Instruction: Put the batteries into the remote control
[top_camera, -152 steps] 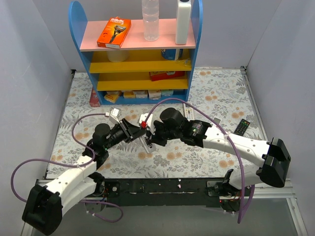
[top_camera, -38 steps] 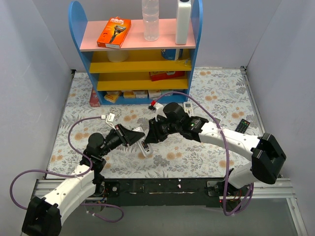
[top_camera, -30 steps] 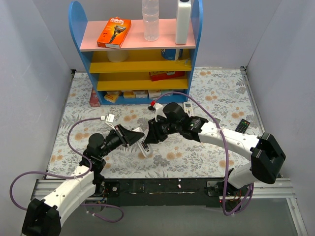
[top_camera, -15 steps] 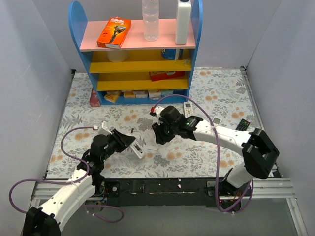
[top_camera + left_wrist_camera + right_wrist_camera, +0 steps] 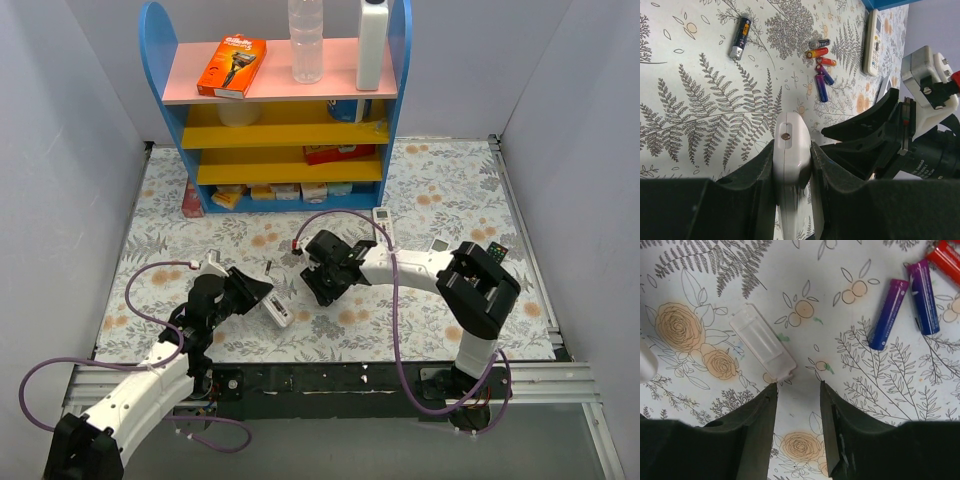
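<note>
Both arms have pulled back toward the near edge since a moment ago, and the right arm is now folded in low over the flowery surface (image 5: 440,190). The left end effector (image 5: 792,150) pinches the remote control (image 5: 280,313) from both sides and holds it off the surface. The right end effector (image 5: 796,390) is partly open with nothing in it. A small clear cover (image 5: 762,342) lies flat just beside its fingertips. The batteries (image 5: 819,65) lie in a little bunch on the surface, past the remote control. One dark battery (image 5: 739,37) lies apart from the bunch.
</note>
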`<action>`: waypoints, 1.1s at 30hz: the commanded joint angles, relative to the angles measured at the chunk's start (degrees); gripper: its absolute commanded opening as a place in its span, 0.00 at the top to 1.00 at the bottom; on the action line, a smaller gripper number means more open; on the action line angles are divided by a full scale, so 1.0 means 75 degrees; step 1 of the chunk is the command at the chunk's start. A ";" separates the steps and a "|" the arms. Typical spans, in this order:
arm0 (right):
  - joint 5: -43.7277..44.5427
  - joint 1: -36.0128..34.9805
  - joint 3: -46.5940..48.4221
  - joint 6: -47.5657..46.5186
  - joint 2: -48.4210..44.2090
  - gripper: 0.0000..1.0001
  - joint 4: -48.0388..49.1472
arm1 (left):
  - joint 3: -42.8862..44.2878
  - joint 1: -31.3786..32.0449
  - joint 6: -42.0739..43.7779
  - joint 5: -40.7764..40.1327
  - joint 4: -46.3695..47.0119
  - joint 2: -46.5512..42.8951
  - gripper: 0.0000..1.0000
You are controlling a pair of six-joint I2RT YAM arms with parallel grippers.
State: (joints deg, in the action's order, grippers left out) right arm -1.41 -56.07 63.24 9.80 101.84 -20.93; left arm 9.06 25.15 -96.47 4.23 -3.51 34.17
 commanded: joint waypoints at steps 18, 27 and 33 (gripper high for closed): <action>0.0904 -0.0492 0.0357 -0.0756 0.0448 0.61 0.0083 | -0.0142 0.0010 -0.0134 0.0127 0.0433 0.0435 0.99; 0.0750 -0.0551 0.0462 -0.1049 0.0413 0.61 0.0095 | -0.0153 0.0010 -0.0380 0.0069 0.0878 0.1033 0.99; 0.0727 -0.0539 0.0708 -0.0371 0.0354 0.56 0.0025 | -0.0188 0.0022 -0.0638 -0.0224 0.1030 0.1255 0.99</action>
State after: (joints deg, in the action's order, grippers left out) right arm 4.14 -60.03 65.47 3.73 104.01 -20.53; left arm 7.94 25.15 -99.55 4.62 1.91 42.92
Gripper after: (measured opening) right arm 0.436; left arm 0.249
